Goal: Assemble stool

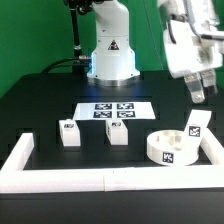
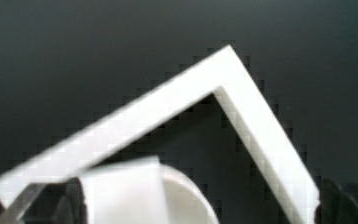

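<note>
The round white seat (image 1: 168,147) lies flat at the exterior view's right, close to the border wall. Two white leg blocks stand on the table, one (image 1: 69,133) at the left and one (image 1: 118,131) in the middle. The third leg (image 1: 197,124) stands tilted at the seat's far right edge. My gripper (image 1: 199,98) hangs just above this leg with a small gap, touching nothing. In the wrist view a blurred white part (image 2: 131,195) lies between the wide-apart dark fingers (image 2: 16,205); the jaws stand open.
The marker board (image 1: 108,111) lies behind the legs, in front of the robot base (image 1: 110,60). The white border wall (image 1: 100,181) runs along the front and both sides; its corner fills the wrist view (image 2: 220,75).
</note>
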Controlling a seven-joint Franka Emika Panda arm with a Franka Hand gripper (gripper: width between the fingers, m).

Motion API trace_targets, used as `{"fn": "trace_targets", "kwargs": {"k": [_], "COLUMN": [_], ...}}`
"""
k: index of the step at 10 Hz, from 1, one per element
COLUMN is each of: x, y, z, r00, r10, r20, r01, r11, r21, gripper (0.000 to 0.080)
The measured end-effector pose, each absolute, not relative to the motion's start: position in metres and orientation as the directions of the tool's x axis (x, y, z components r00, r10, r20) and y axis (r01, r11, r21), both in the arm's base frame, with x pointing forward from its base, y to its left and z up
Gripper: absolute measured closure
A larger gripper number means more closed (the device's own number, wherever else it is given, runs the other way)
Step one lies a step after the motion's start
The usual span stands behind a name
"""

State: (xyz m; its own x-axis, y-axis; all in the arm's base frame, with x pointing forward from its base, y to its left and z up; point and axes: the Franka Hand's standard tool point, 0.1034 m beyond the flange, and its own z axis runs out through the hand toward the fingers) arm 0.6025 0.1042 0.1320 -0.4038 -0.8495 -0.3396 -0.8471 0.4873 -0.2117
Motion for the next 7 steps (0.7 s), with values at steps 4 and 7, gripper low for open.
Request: {"fn": "trace_targets", "kwargs": {"k": [4,7], "x": [0.599,0.599], "y": [0.05,0.048], "z": [0.145,0.14], "r00": [0.039,0.195], "r10": [-0.981,-0.974], "r20": [-0.19,-0.112], "r01": [-0.934,-0.913], "r11": [0.032,-0.139], "r21": [-0.357,-0.383], "gripper": [0.0151,0.0151]}}
